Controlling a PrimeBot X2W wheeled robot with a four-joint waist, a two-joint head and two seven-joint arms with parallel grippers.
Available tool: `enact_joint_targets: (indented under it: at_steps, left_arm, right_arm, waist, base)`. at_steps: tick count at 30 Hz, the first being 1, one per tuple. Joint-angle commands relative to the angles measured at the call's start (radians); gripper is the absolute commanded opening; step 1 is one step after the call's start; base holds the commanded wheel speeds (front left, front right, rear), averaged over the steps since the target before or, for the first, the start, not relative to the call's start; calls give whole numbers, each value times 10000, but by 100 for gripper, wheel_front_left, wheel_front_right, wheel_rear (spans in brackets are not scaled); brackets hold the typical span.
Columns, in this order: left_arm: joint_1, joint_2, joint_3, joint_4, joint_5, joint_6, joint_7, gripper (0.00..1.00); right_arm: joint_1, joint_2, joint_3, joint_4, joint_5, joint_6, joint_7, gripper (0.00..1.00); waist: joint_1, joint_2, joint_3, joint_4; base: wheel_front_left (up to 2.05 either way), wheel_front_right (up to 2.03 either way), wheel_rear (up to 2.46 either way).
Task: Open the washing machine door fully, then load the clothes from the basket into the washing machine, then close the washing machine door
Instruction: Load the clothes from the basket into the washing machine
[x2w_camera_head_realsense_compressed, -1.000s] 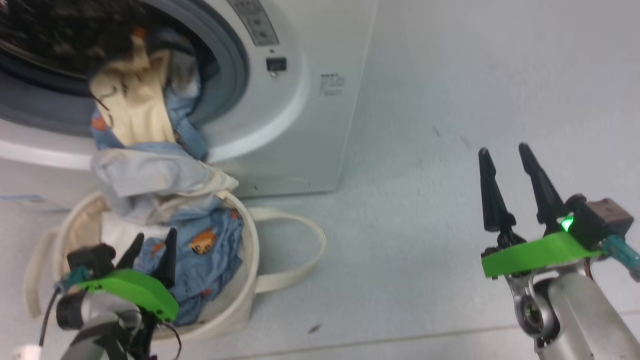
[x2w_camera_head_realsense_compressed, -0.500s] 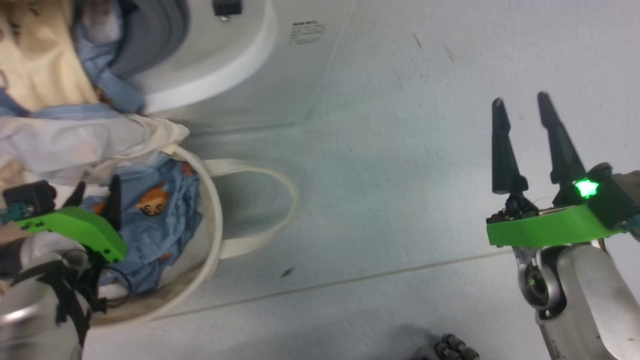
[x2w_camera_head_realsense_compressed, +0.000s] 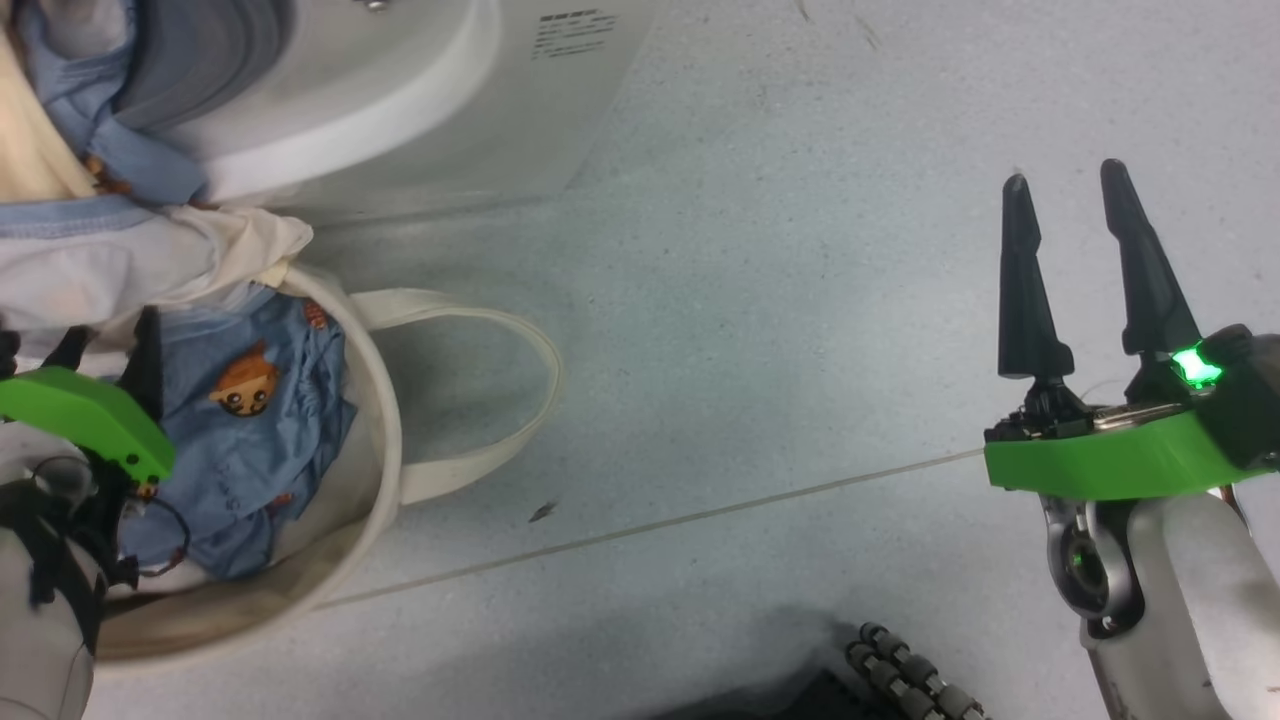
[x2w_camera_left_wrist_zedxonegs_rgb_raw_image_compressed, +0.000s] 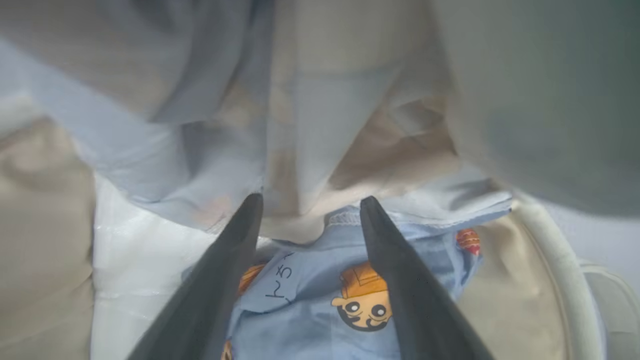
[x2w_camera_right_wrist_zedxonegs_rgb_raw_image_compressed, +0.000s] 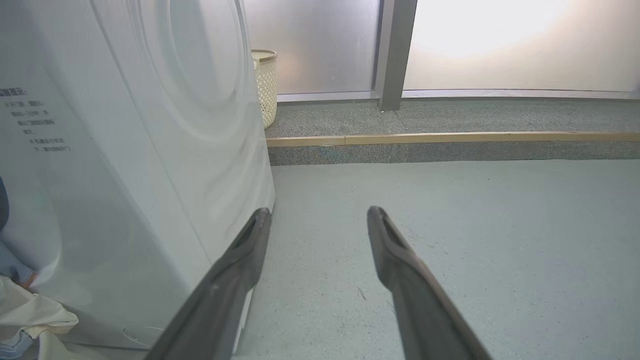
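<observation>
The clothes (x2w_camera_head_realsense_compressed: 240, 420) are lying in the basket (x2w_camera_head_realsense_compressed: 385, 430) at the washing machine's (x2w_camera_head_realsense_compressed: 400, 130) foot, with one length running up over the rim toward the opening. The left gripper (x2w_camera_left_wrist_zedxonegs_rgb_raw_image_compressed: 307, 200) is hanging over them, jaws wide and empty. The right gripper (x2w_camera_head_realsense_compressed: 1066, 180), also wide, is hovering above open floor (x2w_camera_head_realsense_compressed: 760, 300).

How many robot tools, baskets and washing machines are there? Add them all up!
Tools: 2, the left tool and the right tool
Baskets: 2, the canvas basket and the lattice basket
Washing machines: 1, the washing machine
Total: 5
</observation>
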Motion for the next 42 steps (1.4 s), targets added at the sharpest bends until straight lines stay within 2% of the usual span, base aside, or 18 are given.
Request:
enact_joint_targets:
  at_steps: [1,3,4,5,12,18,26,33,37,42]
  left_arm:
    - [96,587,249,13,-32,-27,-89,100]
    - [46,596,183,25,-7,-34,-182,100]
    - [8,591,160,27,-6,-39,-259,6]
    - [-26,567,112,29,14,-42,-316,0]
    - [-57,293,-226,-237,56,-55,-698,0]
    - [199,299,-674,-1578,310,-57,-840,0]
    - [766,556,193,-4018,1104,-58,-846,0]
    - [1017,568,1235,-5716,1880,-59,-847,0]
    - [584,554,1172,-5849,2019,-59,-848,0]
    - [-370,599,919,-5287,2007,-59,-848,0]
  right_arm:
    - [381,48,116,-379,-139,6,-124,100]
    - [427,99,120,-431,-263,6,-124,100]
    - [448,126,106,-451,-315,6,-124,100]
    - [468,150,76,-462,-354,6,-124,100]
    - [391,297,41,-375,-373,6,-124,100]
    - [210,439,151,-65,-201,6,-124,100]
    - [-75,541,341,456,91,6,-124,100]
    - [-22,581,394,721,297,6,-124,100]
    - [55,550,390,776,338,6,-124,100]
    - [115,453,368,698,292,6,-124,100]
  waist:
    - [1,0,36,83]
    - [1,0,62,180]
    - [1,0,72,218]
    - [1,0,82,254]
    - [1,0,-110,618]
    - [1,0,-503,1009]
    - [1,0,-1295,1356]
    - [1,0,-1851,1342]
    - [1,0,-1918,1226]
    - [1,0,-1752,1042]
  base:
    - [13,13,13]
    - [8,8,8]
    - [0,0,0]
    - [0,0,0]
    - [0,0,0]
    - [0,0,0]
    - [0,0,0]
    - [0,0,0]
    - [0,0,0]
    - [0,0,0]
